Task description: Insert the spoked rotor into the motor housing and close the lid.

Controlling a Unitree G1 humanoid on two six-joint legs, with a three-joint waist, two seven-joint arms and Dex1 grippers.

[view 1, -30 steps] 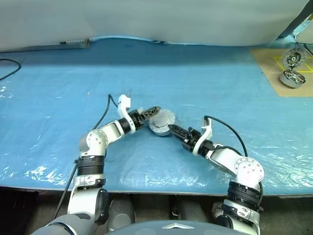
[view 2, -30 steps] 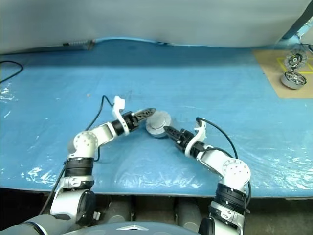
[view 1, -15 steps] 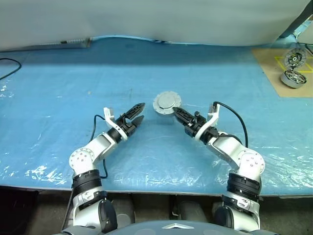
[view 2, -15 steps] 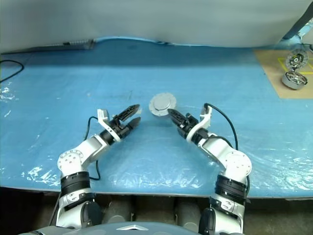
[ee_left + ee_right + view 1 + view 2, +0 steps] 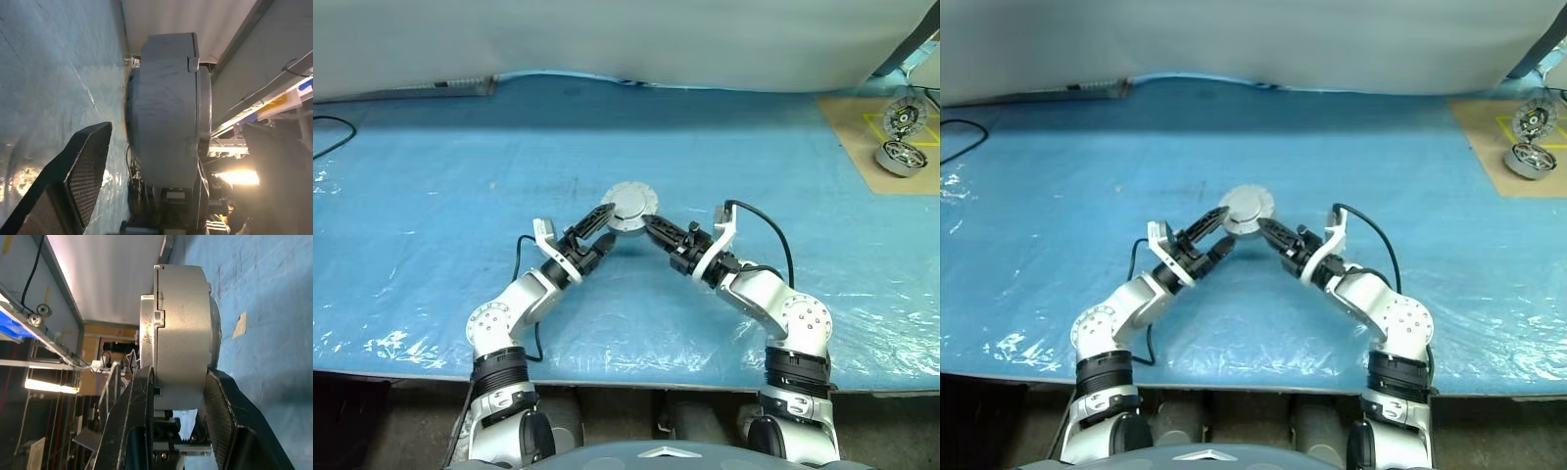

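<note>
Both grippers rise with motor housing (image 5: 628, 208) | right gripper (image 5: 651, 227) pinches it | left gripper (image 5: 599, 227) spread beside | spare motors (image 5: 899, 157) far-right table corner

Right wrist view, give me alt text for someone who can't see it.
The right gripper clamps the closed silver-grey motor housing between its two black fingers, held over the blue table cover.

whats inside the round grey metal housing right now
Its inside is covered: the smooth grey lid sits shut on the squat round silver-grey metal housing, so any rotor or windings are hidden. The right gripper clamps it; the left gripper stands open beside it.
</note>
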